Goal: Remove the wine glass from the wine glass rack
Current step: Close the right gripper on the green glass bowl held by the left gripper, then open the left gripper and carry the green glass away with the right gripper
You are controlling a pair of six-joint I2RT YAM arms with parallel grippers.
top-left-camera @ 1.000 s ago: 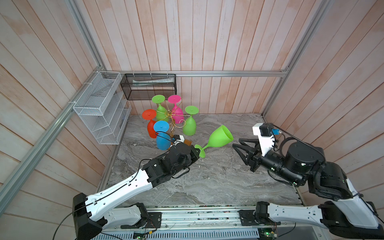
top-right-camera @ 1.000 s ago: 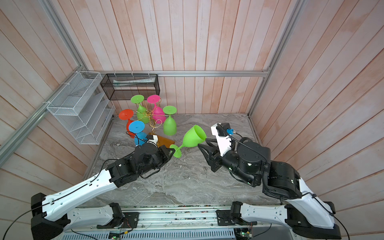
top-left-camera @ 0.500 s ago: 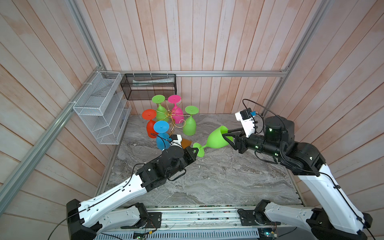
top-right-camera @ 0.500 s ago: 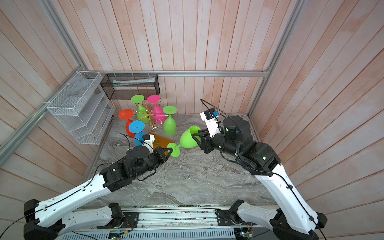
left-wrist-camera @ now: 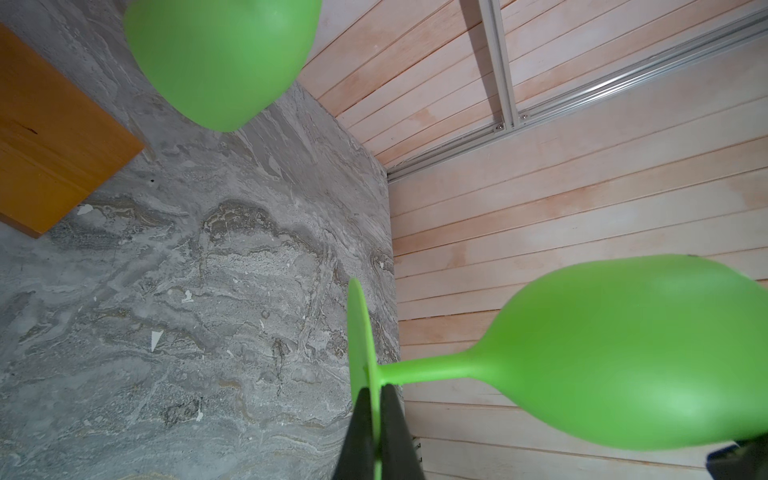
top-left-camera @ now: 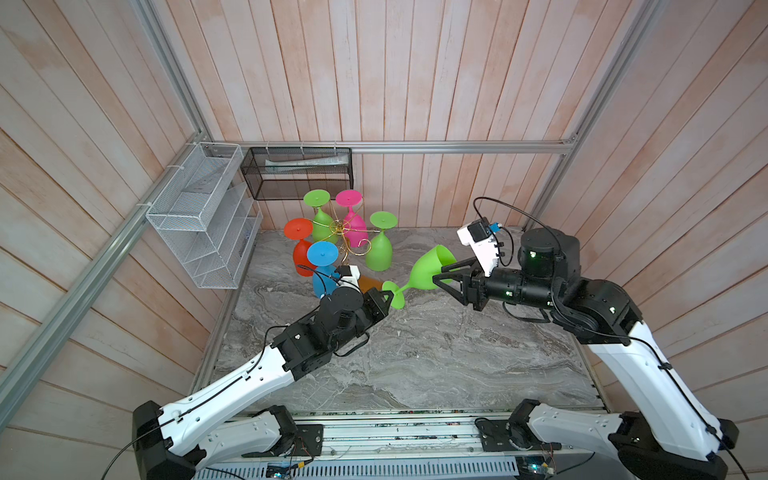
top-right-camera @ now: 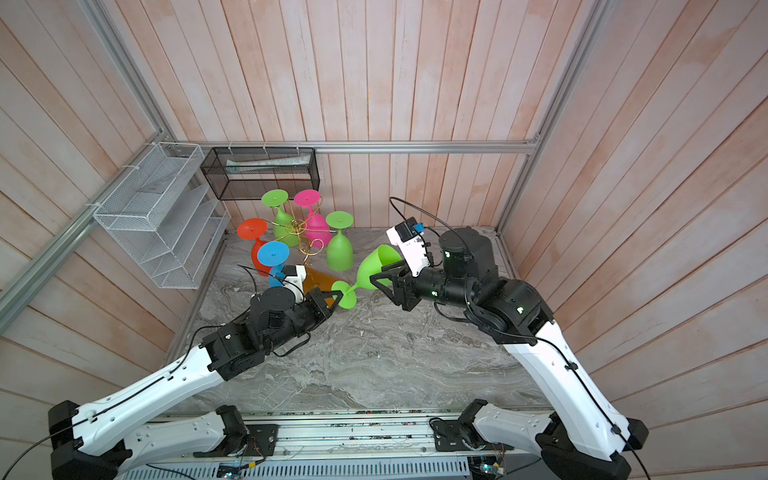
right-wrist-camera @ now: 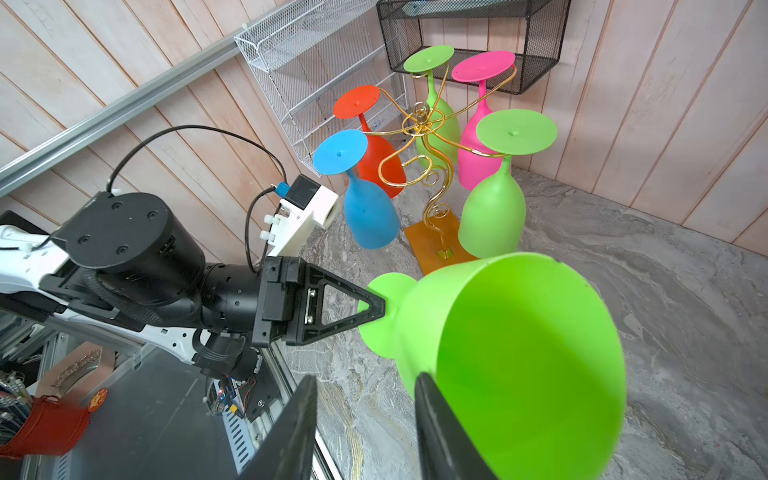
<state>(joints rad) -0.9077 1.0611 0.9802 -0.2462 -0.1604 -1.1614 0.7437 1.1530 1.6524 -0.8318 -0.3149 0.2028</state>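
A bright green wine glass (top-left-camera: 428, 272) (top-right-camera: 374, 266) hangs tilted over the marble table, clear of the rack, bowl toward the right. My left gripper (top-left-camera: 388, 293) (top-right-camera: 338, 296) (left-wrist-camera: 374, 390) is shut on the edge of its round foot. My right gripper (top-left-camera: 438, 273) (top-right-camera: 378, 274) (right-wrist-camera: 365, 378) is open at the bowl's rim. In the right wrist view one finger (right-wrist-camera: 436, 415) lies across the bowl's edge, and only table shows between the jaws. The wine glass rack (top-left-camera: 338, 226) (right-wrist-camera: 422, 120), of gold wire on a wooden base (left-wrist-camera: 50, 145), stands behind with several coloured glasses hanging upside down.
A white wire basket (top-left-camera: 199, 216) is fixed to the left wall and a black mesh basket (top-left-camera: 299, 174) to the back wall. A green glass (top-left-camera: 380, 249) hangs on the rack arm closest to the held glass. Wooden walls close in the table on three sides.
My right gripper has come in from the front right to the held glass's bowl. The left gripper and the glass have stayed almost in place.
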